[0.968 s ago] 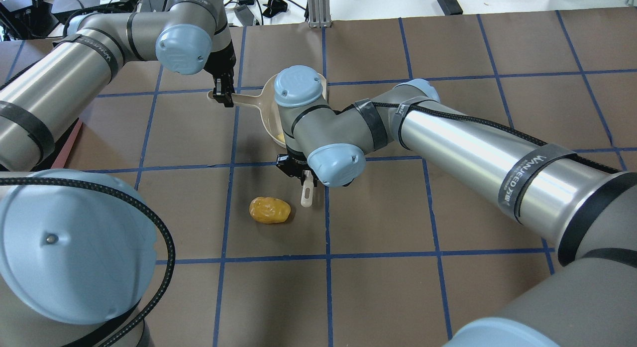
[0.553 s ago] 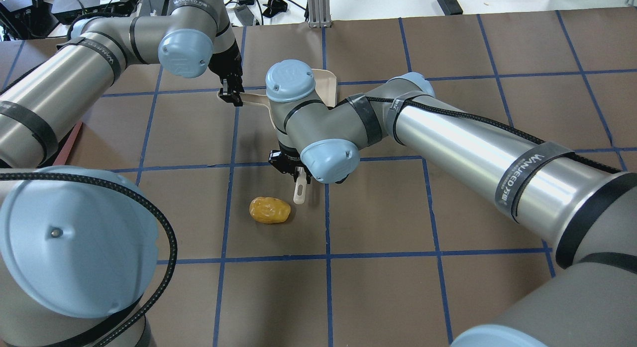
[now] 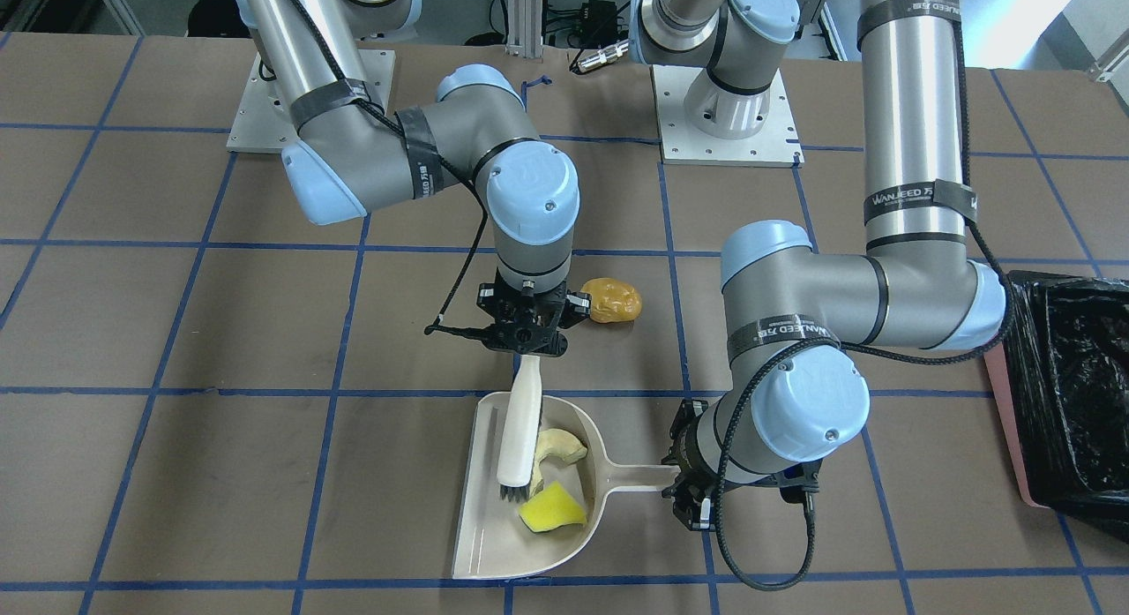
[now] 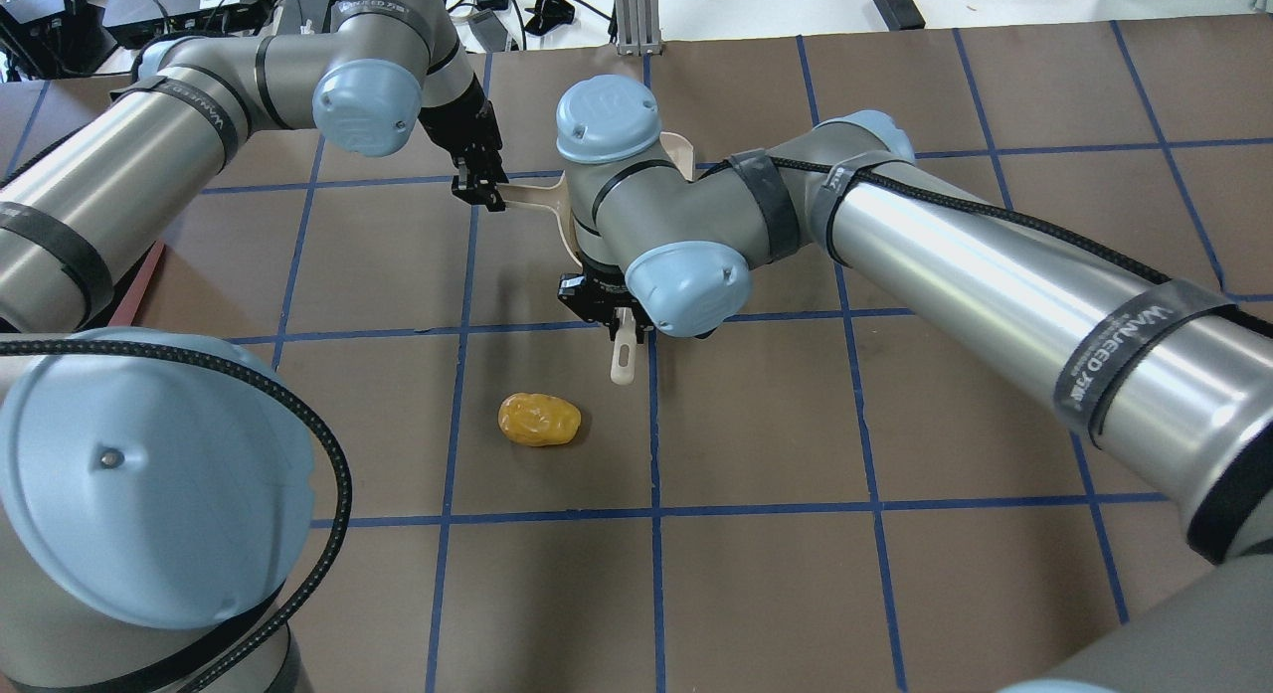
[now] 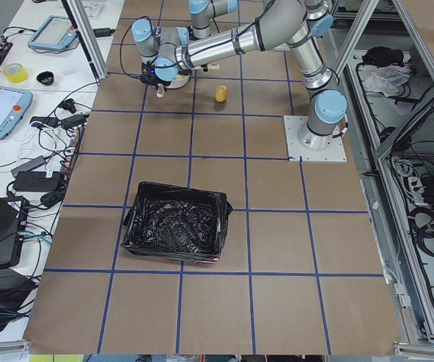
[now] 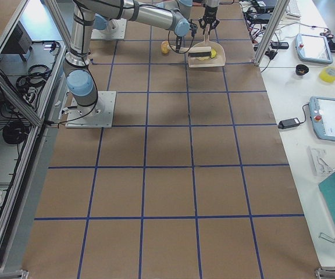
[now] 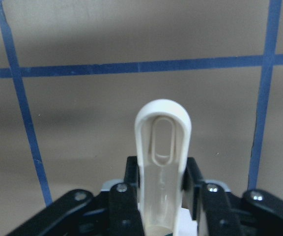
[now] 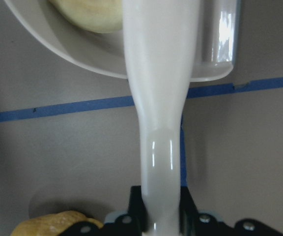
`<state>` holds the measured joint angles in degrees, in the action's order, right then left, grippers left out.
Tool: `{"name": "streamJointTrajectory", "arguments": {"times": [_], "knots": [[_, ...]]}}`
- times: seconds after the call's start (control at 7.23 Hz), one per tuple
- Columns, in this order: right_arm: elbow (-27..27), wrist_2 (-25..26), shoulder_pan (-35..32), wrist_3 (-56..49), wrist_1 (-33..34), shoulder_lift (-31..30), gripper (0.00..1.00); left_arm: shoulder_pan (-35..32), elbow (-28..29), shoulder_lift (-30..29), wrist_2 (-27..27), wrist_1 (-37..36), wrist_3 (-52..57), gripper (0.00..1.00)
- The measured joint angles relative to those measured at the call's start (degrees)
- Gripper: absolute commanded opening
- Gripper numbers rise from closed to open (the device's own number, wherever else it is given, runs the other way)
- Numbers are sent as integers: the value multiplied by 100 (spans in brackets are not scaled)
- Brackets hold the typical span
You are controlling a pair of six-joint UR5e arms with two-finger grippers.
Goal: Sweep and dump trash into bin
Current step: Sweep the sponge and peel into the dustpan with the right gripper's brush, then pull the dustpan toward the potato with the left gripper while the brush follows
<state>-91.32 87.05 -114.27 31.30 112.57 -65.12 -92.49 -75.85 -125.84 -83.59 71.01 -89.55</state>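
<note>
My left gripper (image 3: 691, 493) is shut on the handle of a beige dustpan (image 3: 488, 544) that is held above the table; the handle also shows in the left wrist view (image 7: 162, 147). My right gripper (image 3: 527, 343) is shut on a white brush (image 3: 522, 421), whose bristles are raised over the pan. A pale crescent piece (image 3: 559, 445) and a yellow wedge (image 3: 551, 512) lie in the pan. The orange-brown lump (image 3: 614, 302) sits on the table outside the pan, close to my right gripper. The black-lined bin (image 3: 1072, 394) stands on my far left.
The table is brown paper with a blue tape grid. Both arms' elbows reach over the middle of the table (image 4: 696, 594). The bin (image 5: 175, 230) stands well apart from the pan. Arm base plates (image 3: 723, 112) sit at the robot's edge.
My left gripper has shifted the dustpan to the right. My right gripper with the brush moved slightly up. The orange-brown lump has not moved.
</note>
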Motion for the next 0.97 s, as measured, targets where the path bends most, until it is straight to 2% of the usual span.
{"name": "streamJointTrajectory", "arguments": {"times": [0.55, 0.97], "knots": [[-31, 45, 339, -320, -810, -689, 0, 167, -1, 69, 181, 36, 36, 0], [-236, -51, 276, -316, -1233, -1163, 0, 619, 79, 239, 217, 492, 142, 0]]}}
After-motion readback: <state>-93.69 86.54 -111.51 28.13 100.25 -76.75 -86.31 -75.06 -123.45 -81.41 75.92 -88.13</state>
